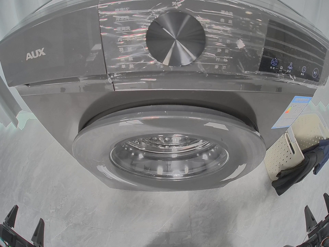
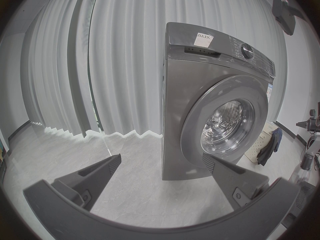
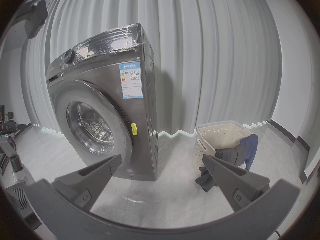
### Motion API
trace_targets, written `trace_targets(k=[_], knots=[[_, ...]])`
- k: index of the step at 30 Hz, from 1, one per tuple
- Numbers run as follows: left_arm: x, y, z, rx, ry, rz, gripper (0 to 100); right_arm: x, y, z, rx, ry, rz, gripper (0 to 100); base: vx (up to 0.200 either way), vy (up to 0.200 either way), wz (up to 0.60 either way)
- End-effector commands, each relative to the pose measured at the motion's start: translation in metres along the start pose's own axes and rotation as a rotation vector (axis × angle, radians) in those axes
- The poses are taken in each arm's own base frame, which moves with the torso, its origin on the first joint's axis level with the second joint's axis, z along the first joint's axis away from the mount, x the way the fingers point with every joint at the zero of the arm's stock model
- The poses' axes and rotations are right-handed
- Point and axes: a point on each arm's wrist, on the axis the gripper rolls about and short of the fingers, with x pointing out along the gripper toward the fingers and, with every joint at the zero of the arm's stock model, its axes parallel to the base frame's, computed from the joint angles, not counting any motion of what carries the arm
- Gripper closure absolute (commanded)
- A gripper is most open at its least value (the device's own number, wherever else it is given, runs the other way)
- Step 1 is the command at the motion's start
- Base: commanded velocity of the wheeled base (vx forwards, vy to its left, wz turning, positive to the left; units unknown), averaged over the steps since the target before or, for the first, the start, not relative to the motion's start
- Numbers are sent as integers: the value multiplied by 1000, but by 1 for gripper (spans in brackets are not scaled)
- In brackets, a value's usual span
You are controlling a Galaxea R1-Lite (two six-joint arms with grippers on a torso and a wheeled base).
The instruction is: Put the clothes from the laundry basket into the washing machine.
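Note:
A grey front-loading washing machine (image 1: 164, 96) stands right in front of me with its round glass door (image 1: 169, 148) closed. To its right sits a cream laundry basket (image 1: 286, 151) with a dark garment (image 1: 296, 174) and a blue garment (image 1: 322, 155) draped over its rim. The right wrist view shows the laundry basket (image 3: 218, 135), the dark garment (image 3: 226, 155) and the blue garment (image 3: 250, 145) beside the washing machine (image 3: 100, 110). My left gripper (image 1: 24, 222) is open low at the left. My right gripper (image 1: 318, 208) is open low at the right. Both hold nothing.
Pale marble-look floor (image 1: 171, 216) spreads in front of the machine. White pleated curtains (image 2: 116, 67) hang behind and to the left of it. A white wall (image 3: 293, 84) with dark skirting runs right of the basket.

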Motion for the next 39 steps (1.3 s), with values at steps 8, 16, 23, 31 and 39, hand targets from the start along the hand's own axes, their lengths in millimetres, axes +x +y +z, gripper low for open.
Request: trace_targets(k=[8,16,23,31,39], knots=[[0,0,-4,2,-3,0,0,4,2,60,11,-16,73,0,0,0,0],[0,0,-4,0,-3,-5,0,61,7,58,-2,352,317,0,0,0,0],[0,0,-4,2,-3,-5,0,103,18,71,15,365,456,0,0,0,0],[0,0,-5,2,-2,-6,0,139,54,85,73,442,535,0,0,0,0],[0,0,-5,2,-2,-6,0,175,73,91,63,426,516,0,0,0,0]])
